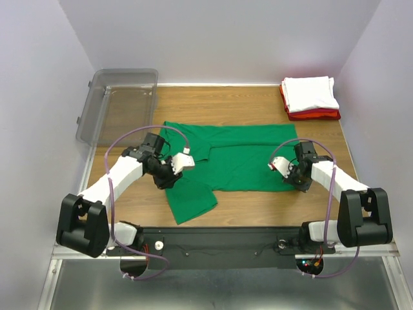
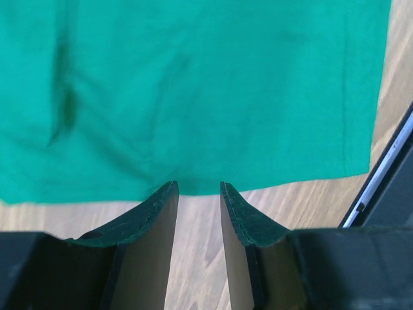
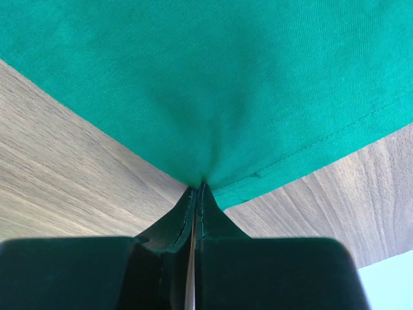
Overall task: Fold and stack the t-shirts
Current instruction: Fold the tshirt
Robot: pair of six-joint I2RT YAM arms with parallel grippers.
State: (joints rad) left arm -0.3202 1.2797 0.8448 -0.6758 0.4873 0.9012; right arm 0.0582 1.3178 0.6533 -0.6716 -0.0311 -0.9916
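The bright green t-shirt (image 1: 240, 161) lies spread across the middle of the wooden table, one part hanging toward the front left. My left gripper (image 2: 198, 188) is open, its tips at the shirt's near edge (image 2: 193, 97) with bare wood between the fingers. My right gripper (image 3: 197, 188) is shut on the green shirt's hemmed corner (image 3: 258, 174) at the shirt's right edge. In the top view the left gripper (image 1: 165, 178) is at the shirt's left part and the right gripper (image 1: 298, 182) at its right edge. The folded white t-shirt (image 1: 311, 93) lies on the folded red one (image 1: 316, 115) at the back right.
A clear grey plastic bin (image 1: 118, 104) leans at the back left corner. White walls close the table on three sides. A black rail (image 1: 219, 239) runs along the front edge between the arm bases.
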